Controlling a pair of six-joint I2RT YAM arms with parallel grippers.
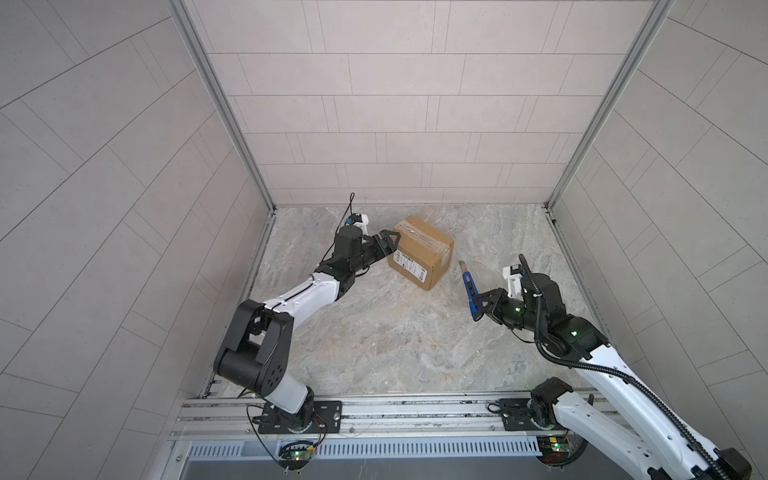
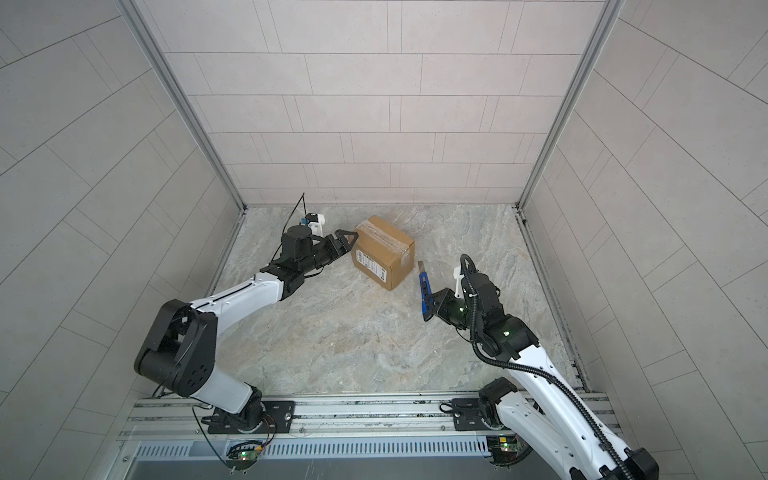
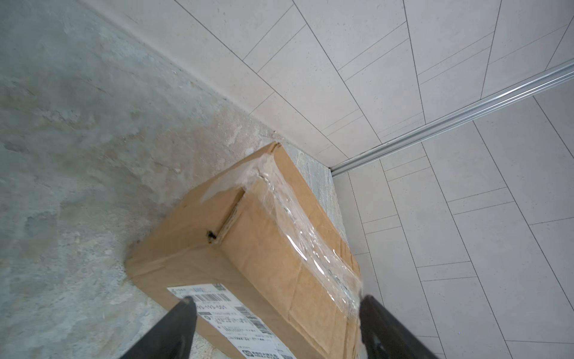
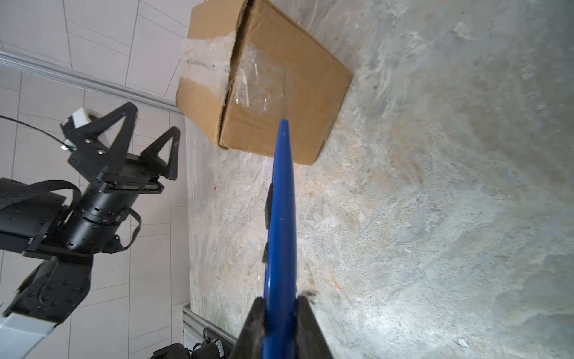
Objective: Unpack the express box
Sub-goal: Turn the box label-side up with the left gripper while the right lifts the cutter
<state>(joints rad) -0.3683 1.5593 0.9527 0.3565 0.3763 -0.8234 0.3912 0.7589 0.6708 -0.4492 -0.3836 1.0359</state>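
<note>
The express box (image 1: pixel 422 251) (image 2: pixel 382 251) is a brown carton with clear tape along its top seam and a white label on its front side. It rests on the stone-patterned table, toward the back. My left gripper (image 1: pixel 392 242) (image 2: pixel 350 241) is open at the box's left end. In the left wrist view its gripper (image 3: pixel 276 299) frames the box's (image 3: pixel 264 248) near corner. My right gripper (image 1: pixel 482 303) (image 2: pixel 434 304) (image 4: pixel 279 300) is shut on a blue utility knife (image 1: pixel 469 286) (image 4: pixel 281 202). The knife's thin blade points at the box's (image 4: pixel 264 80) taped right end and stays just short of it.
Tiled walls enclose the table (image 1: pixel 395 332) on the left, back and right, with aluminium posts (image 1: pixel 552 203) in the back corners. An aluminium rail (image 1: pixel 395 411) carrying both arm bases runs along the front edge.
</note>
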